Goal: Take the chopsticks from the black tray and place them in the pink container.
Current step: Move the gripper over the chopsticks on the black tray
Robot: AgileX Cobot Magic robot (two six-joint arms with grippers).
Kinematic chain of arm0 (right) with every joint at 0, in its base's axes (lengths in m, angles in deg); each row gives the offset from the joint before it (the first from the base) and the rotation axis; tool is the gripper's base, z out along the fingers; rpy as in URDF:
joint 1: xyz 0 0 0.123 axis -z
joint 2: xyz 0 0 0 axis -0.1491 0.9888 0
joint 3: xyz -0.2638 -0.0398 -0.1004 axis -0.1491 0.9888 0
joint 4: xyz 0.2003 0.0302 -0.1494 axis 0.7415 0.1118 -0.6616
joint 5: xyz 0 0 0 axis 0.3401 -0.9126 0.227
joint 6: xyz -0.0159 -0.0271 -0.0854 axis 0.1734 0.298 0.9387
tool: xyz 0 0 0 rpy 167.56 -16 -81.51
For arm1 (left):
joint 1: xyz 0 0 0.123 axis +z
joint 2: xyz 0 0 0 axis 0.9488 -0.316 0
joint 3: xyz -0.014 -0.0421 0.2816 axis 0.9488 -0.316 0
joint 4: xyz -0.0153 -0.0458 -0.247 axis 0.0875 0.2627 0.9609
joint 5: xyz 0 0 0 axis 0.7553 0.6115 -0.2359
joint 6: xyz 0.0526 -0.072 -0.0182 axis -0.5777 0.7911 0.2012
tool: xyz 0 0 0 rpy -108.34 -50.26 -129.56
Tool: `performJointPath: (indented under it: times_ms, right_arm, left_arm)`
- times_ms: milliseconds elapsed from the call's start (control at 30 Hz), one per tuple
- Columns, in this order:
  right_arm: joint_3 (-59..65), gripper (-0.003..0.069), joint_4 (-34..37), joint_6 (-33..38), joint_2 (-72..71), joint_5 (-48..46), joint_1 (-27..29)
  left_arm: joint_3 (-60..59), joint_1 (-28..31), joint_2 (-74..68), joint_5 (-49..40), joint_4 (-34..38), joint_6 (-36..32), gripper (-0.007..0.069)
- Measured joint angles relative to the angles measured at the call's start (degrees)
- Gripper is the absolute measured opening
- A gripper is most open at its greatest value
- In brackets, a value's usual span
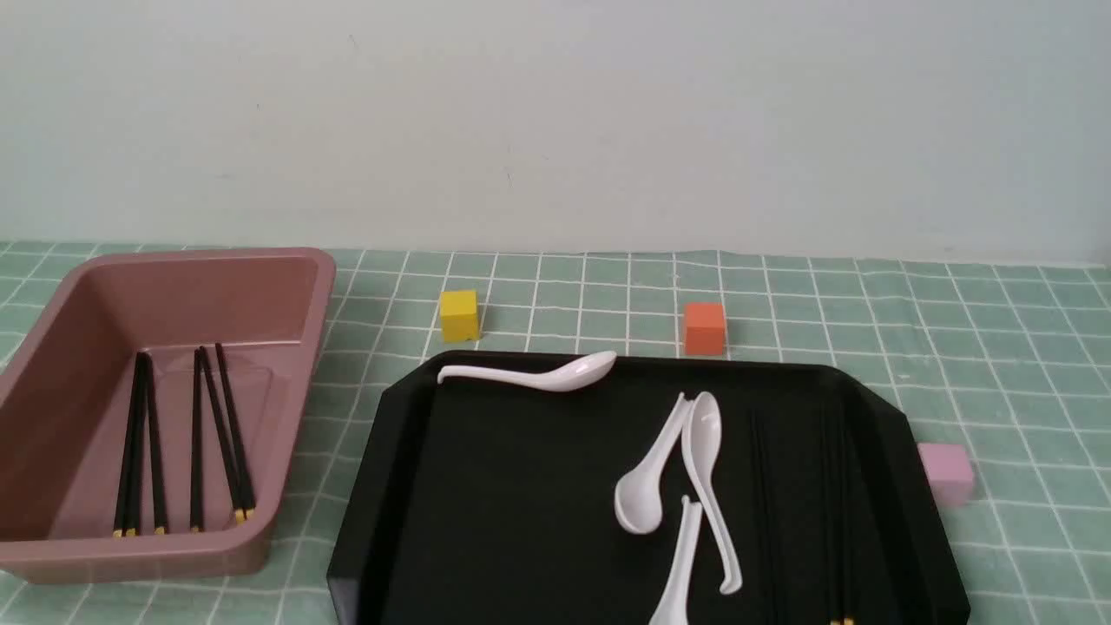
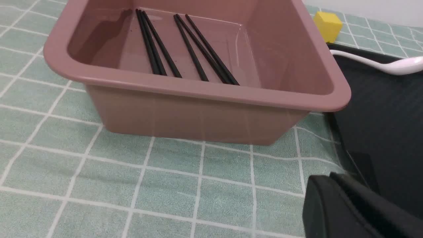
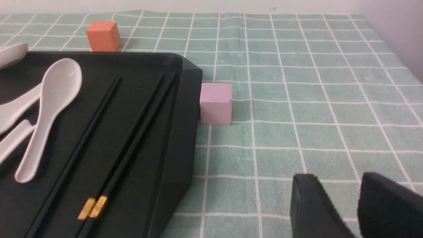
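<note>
Mid-task, some chopsticks (image 2: 191,49) already in pink container (image 2: 198,91); next, swinging empty, fingers-apart right hand (image 3: 340,178) over black tray (image 3: 180,148) rim to pinch remaining chopsticks (image 3: 132,138); left hand (image 2: 347,205) shut.

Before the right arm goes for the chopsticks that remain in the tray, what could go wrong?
The chopsticks lie close together near the right wall of the black tray, black on black; the open right end effector may take only one or scrape the wall. A white spoon beside them could be nudged. The pink cube stands by that wall; a low approach might knock it.
</note>
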Motion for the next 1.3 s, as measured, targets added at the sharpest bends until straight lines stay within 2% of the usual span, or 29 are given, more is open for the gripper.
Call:
performJointPath:
  times_ms: [1200,1300]
  right_arm:
    - [0.0,0.024,0.0,-0.14,0.0,0.14,0.0]
    - [0.06,0.024,6.56,-4.39,0.0,1.13,0.0]
  left_arm:
    - [0.0,0.0,0.0,0.0,0.0,0.0,0.0019]
    - [0.0,0.0,0.0,0.0,0.0,0.0,0.0019]
